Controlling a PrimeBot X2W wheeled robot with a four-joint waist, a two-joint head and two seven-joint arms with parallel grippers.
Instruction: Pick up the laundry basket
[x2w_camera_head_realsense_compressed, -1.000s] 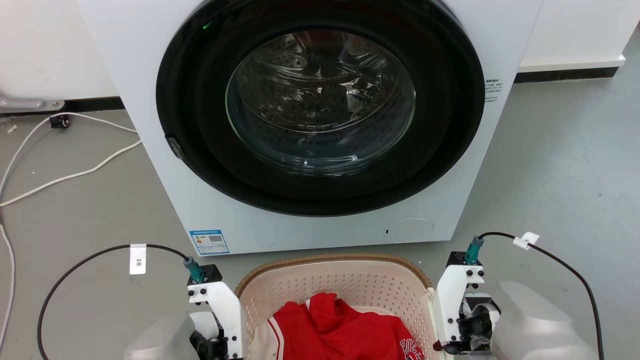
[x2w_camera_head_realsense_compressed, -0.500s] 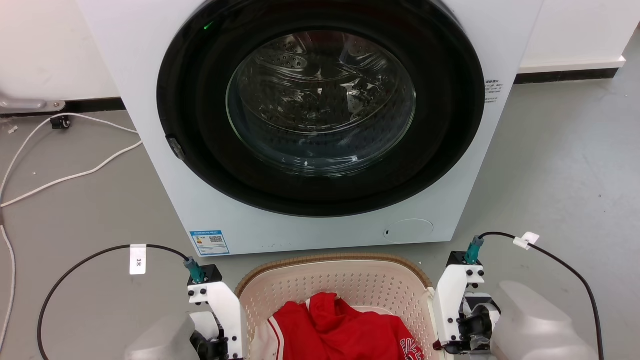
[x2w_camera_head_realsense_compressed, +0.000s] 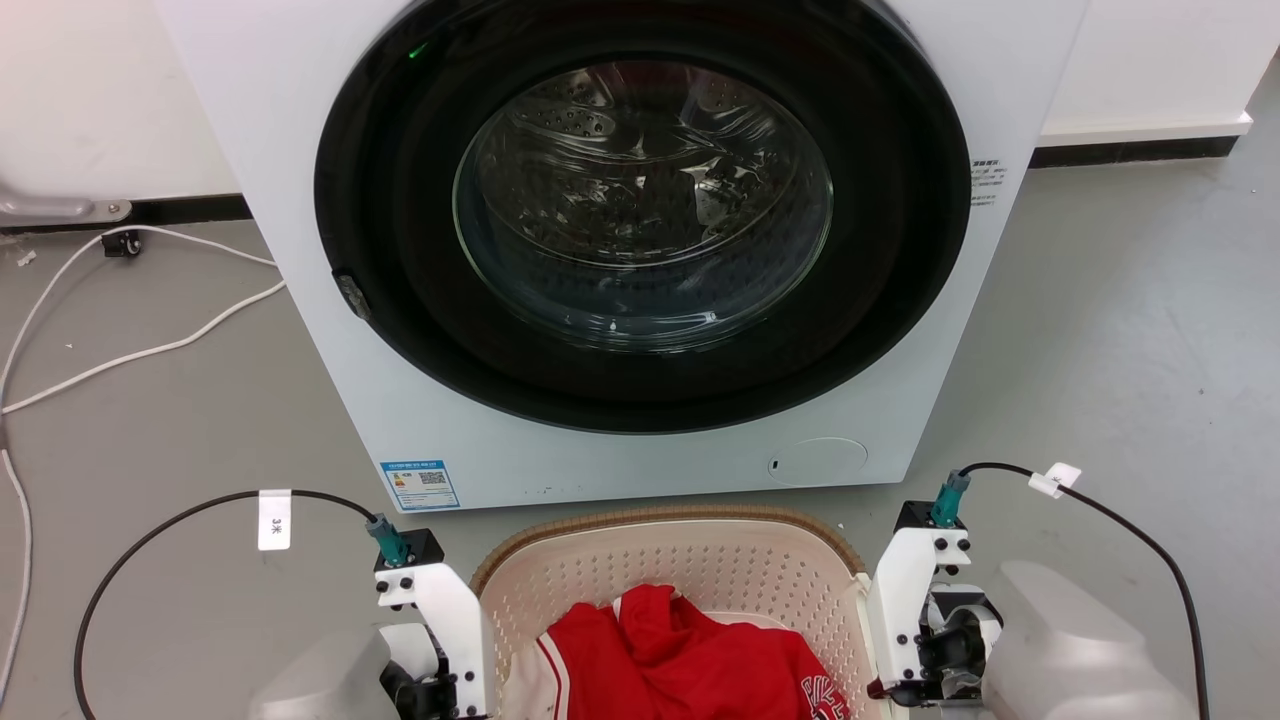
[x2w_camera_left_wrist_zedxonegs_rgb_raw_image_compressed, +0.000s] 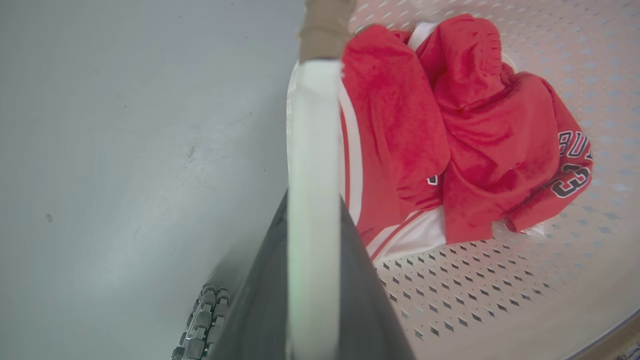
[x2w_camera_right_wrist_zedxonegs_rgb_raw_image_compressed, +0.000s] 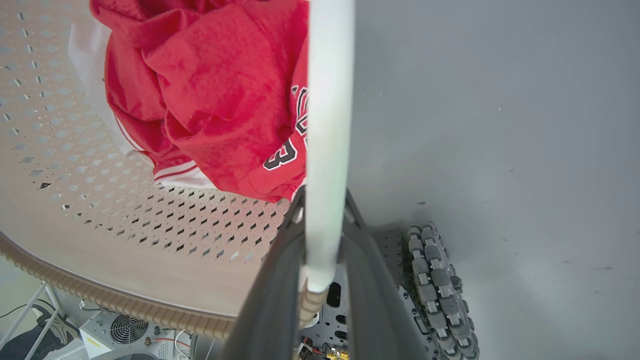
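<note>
The laundry basket (x2w_camera_head_realsense_compressed: 700, 565), cream and perforated with a brown woven rim, sits at the bottom middle of the head view, just in front of the washing machine. A red jersey (x2w_camera_head_realsense_compressed: 690, 660) with white trim lies inside it. In the left wrist view my left gripper (x2w_camera_left_wrist_zedxonegs_rgb_raw_image_compressed: 312, 210) is shut on the basket's white loop handle (x2w_camera_left_wrist_zedxonegs_rgb_raw_image_compressed: 312, 140), one dark finger on each side. My right gripper (x2w_camera_right_wrist_zedxonegs_rgb_raw_image_compressed: 325, 210) is shut the same way on the opposite white handle (x2w_camera_right_wrist_zedxonegs_rgb_raw_image_compressed: 327, 115). Both white wrist housings (x2w_camera_head_realsense_compressed: 440, 610) (x2w_camera_head_realsense_compressed: 905, 600) flank the basket's sides.
The white washing machine (x2w_camera_head_realsense_compressed: 300, 330) with its round glass door shut stands directly ahead. White cables (x2w_camera_head_realsense_compressed: 150, 350) lie on the grey floor at the left. My black wrist cables (x2w_camera_head_realsense_compressed: 200, 505) loop outward. My base's wheel (x2w_camera_right_wrist_zedxonegs_rgb_raw_image_compressed: 435, 280) is outside the basket's right side.
</note>
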